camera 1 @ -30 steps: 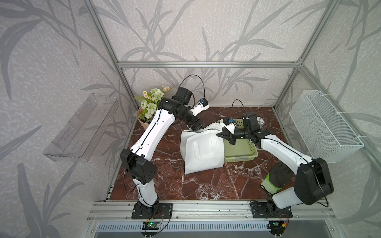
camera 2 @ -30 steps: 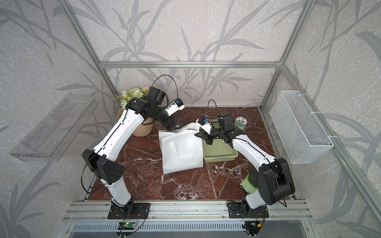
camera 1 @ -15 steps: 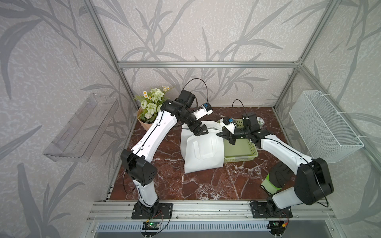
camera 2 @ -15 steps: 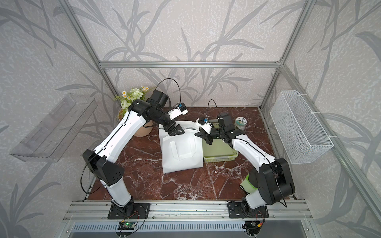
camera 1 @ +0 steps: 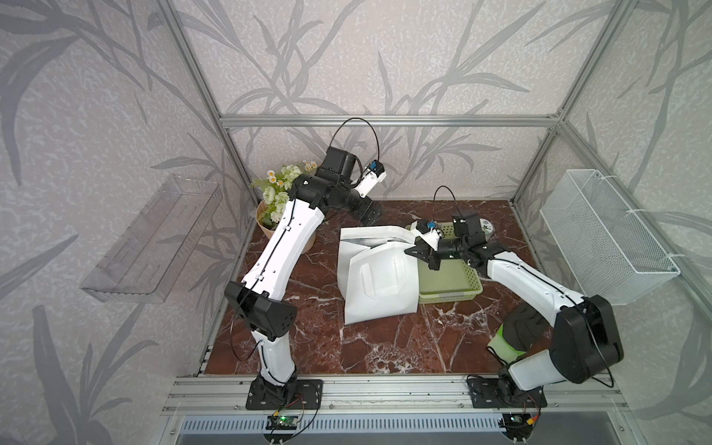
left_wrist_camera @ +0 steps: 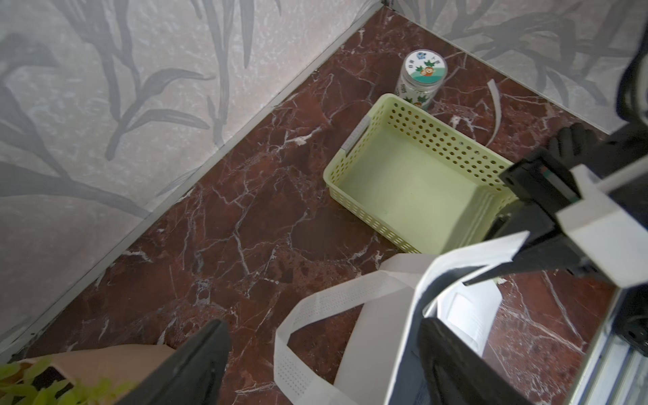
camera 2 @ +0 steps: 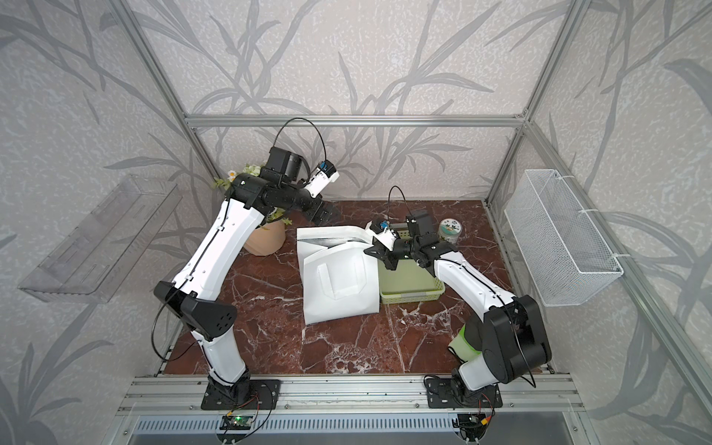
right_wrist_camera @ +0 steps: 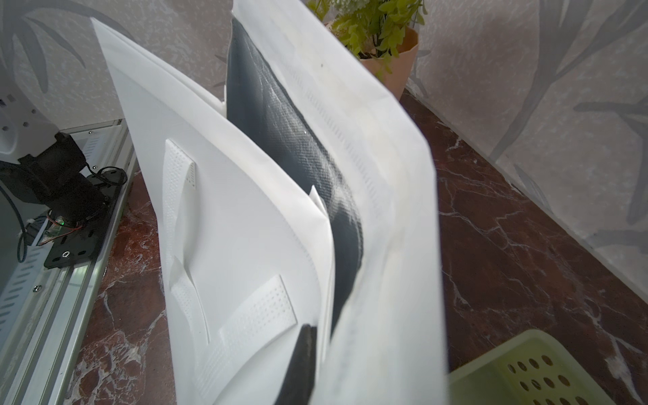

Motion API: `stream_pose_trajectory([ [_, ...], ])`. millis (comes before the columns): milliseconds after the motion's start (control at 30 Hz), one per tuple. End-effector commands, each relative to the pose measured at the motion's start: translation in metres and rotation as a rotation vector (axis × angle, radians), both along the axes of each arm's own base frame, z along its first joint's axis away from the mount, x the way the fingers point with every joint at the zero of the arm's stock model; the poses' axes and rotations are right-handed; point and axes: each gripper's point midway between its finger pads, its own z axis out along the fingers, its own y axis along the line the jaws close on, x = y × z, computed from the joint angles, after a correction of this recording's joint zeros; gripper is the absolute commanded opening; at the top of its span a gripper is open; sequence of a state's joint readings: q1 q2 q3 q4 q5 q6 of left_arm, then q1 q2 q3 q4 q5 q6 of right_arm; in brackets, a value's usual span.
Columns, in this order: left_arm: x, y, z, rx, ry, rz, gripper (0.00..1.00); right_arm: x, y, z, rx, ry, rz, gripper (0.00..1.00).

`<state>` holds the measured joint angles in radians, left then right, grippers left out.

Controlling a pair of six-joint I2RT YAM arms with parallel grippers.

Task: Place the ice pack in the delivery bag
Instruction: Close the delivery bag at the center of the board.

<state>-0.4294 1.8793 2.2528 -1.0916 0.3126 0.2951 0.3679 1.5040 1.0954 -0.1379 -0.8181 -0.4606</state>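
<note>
- A red-brown marble tabletop [camera 1: 385, 346] sits inside an aluminium frame with leaf-patterned walls.
- The tall white fabric delivery bag with silver lining [camera 1: 379, 277] stands mid-table, against the empty pale green perforated plastic basket [left_wrist_camera: 438, 136].
- The right gripper [camera 1: 414, 252] is clamped on the bag's rim at the basket side, probably to keep the bag upright and its mouth parted.
- The left gripper [camera 1: 373, 215] hangs behind the bag, jaws apart and empty.
- The ice pack shows in no view; it may lie inside the bag.
- The mouth is a narrow slit. The brown paper-wrapped flower pot [camera 2: 266, 242] and the back wall crowd the left arm, while the table in front is open.
</note>
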Motion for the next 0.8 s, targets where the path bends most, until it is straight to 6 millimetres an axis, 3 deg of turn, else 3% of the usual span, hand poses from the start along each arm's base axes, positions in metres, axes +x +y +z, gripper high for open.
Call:
stream_pose_trajectory([
  [0,0.013,0.006,-0.021,0.047,0.05,0.051,0.87,0.004,-0.001,0.017,0.013,-0.057,-0.019,0.0],
  [167,0.004,0.004,-0.038,0.073,0.106,0.001,0.87,0.005,-0.001,0.016,0.013,-0.058,-0.022,0.0],
  [533,-0.032,-0.004,-0.054,0.079,0.198,-0.125,0.88,0.011,0.002,0.015,0.019,-0.058,-0.025,0.0],
  [767,-0.05,-0.017,-0.05,0.02,0.231,-0.212,0.89,0.015,0.003,0.013,0.014,-0.053,-0.029,0.0],
])
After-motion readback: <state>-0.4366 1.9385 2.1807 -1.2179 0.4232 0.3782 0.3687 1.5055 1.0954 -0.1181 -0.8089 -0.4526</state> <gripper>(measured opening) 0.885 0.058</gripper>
